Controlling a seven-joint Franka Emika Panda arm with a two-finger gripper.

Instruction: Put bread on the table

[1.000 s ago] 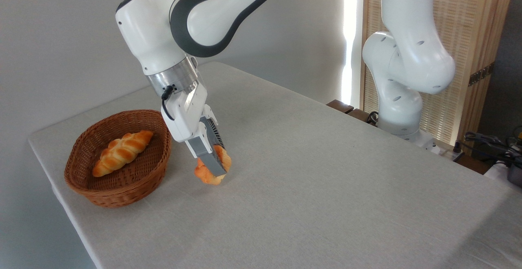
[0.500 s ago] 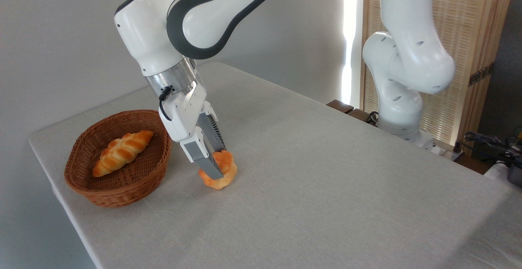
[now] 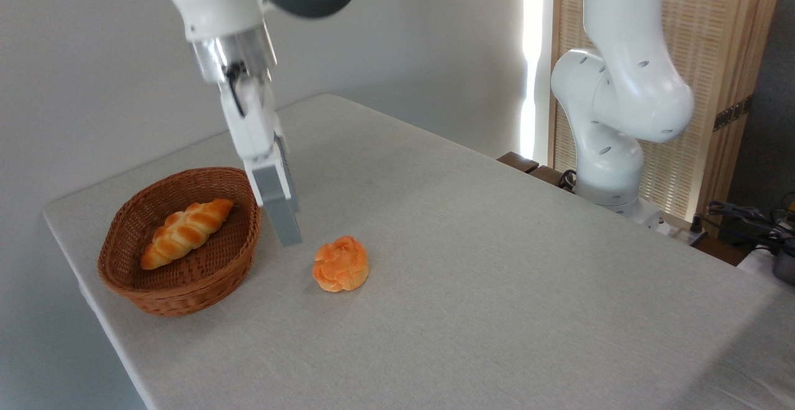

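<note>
The bread, a small glossy orange knotted bun, lies by itself on the grey-beige cloth of the table, just right of the basket. My gripper hangs above and to the left of it, clear of the bun, with nothing between its fingers. I see the gripper nearly edge-on, so the near grey finger covers most of the far one.
A brown wicker basket at the table's left end holds a longer, pale braided loaf. The arm's white base stands beyond the table's far right edge, with a wooden screen behind it and cables at the right.
The gripper set the bun down on the cloth, opened its fingers and let go. It then rose up and to the left, leaving the bun lying free.
</note>
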